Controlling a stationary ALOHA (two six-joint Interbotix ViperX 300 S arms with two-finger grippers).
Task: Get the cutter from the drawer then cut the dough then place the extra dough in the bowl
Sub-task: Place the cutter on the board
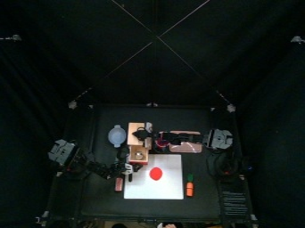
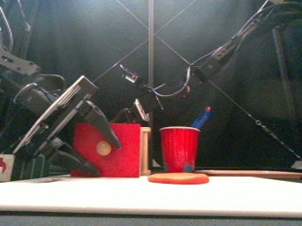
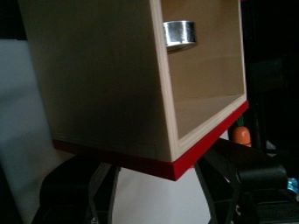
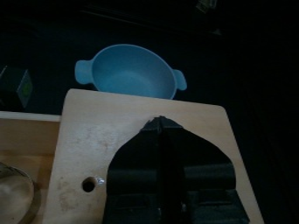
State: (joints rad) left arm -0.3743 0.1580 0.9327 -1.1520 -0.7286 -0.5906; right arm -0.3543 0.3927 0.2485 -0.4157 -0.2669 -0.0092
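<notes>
The pale wooden box (image 1: 139,131) stands at the back of the table. Its drawer (image 3: 128,79) is pulled out toward the front, with the red front (image 2: 106,150) facing forward. The round metal cutter (image 3: 181,32) lies inside at the drawer's back. My left gripper (image 3: 149,171) hovers just before the red front, jaws open on either side of its knob. My right gripper (image 4: 163,124) rests shut on the box's top. The flat red dough (image 1: 155,174) lies on the white cutting board (image 1: 170,185). The blue-grey bowl (image 4: 126,72) sits left of the box.
A red cup (image 2: 181,148) with a blue toy knife (image 2: 203,116) stands just right of the box. A small orange thing (image 1: 119,184) lies just right of the board. The right arm reaches across the back of the table to the box.
</notes>
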